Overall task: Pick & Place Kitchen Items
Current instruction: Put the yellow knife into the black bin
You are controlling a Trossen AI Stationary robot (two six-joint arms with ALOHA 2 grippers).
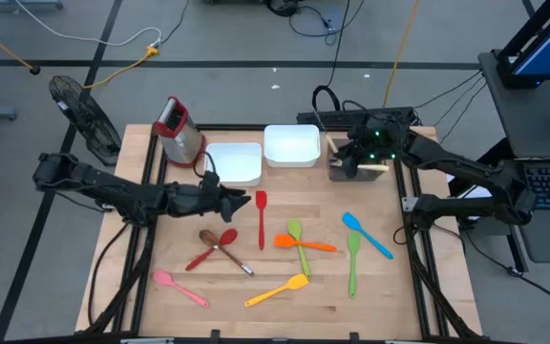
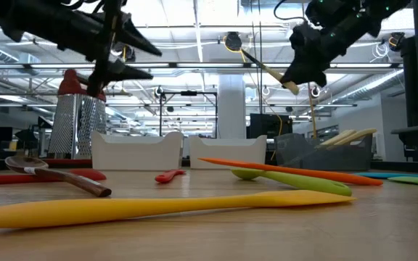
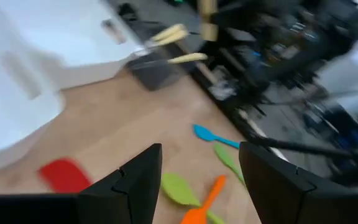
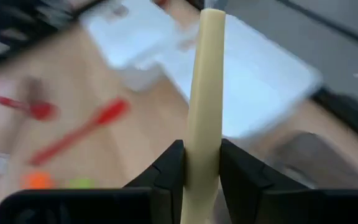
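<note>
- High view: right gripper above the dark tray at the table's back right, fingers clamped on a pale-handled utensil (its working end is hidden).
- Left gripper hovers near the red spatula, fingers apart, nothing between them.
- Loose on the wood: orange spatula, green spatula, green spoon, blue spatula, yellow spatula, pink spatula, red spoon, brown spoon.
- More pale handles lean in the dark tray, low view.

Wooden table carries scattered utensils, white trays, a grater.
</note>
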